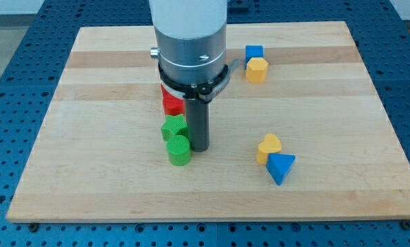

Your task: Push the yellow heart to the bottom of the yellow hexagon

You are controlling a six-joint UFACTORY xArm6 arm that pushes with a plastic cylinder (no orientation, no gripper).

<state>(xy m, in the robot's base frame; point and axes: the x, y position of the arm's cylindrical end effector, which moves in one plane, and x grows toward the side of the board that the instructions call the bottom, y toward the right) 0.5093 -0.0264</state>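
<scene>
My hand, a bare rod gripping nothing, has my tip [200, 149] beside the green cylinder [178, 150]; I judge the approach pending: yellow heart [268, 146] sits rightward, yellow hexagon [257, 69] beyond it.

View count: one camera only, nothing shared.
Position: in front of my counter [88, 192], raised above it.
Facing: tilted downward across the counter toward its far edge.
Nearness: moderate; all four counter edges show, my arm cropped at the view's top.
</scene>
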